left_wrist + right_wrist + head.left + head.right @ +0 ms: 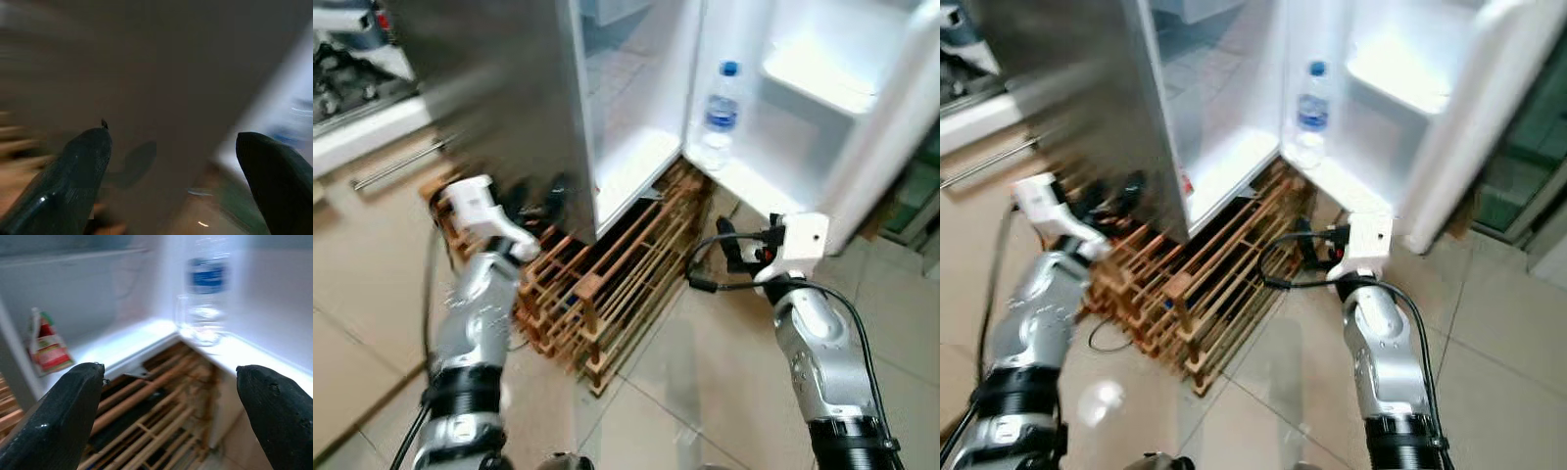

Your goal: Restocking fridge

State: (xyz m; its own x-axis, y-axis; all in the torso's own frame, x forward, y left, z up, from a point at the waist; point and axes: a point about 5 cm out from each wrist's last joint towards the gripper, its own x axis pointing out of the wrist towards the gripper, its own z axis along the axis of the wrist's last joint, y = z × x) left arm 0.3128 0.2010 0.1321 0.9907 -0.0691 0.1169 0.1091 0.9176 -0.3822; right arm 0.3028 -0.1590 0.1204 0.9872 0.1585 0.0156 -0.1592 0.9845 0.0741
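Note:
The fridge [631, 108] stands open, its white door [862, 127] swung out to the right. A clear water bottle [720, 110] with a blue cap and label stands on the door's lower shelf. A red and green packet [45, 345] sits on the bottom shelf inside. My right gripper [732, 245] is open with nothing between its fingers, low in front of the door and pointing at the bottle [208, 289]. My left gripper [536, 201] is open and empty, close against the fridge's steel side [499, 88]. The left wrist view is blurred.
A wooden slatted rack stands on the tiled floor [695, 382] between my arms. A counter with a stove [352, 108] and a drawer handle [396, 166] are at the left. A black cable [705, 264] loops by my right wrist.

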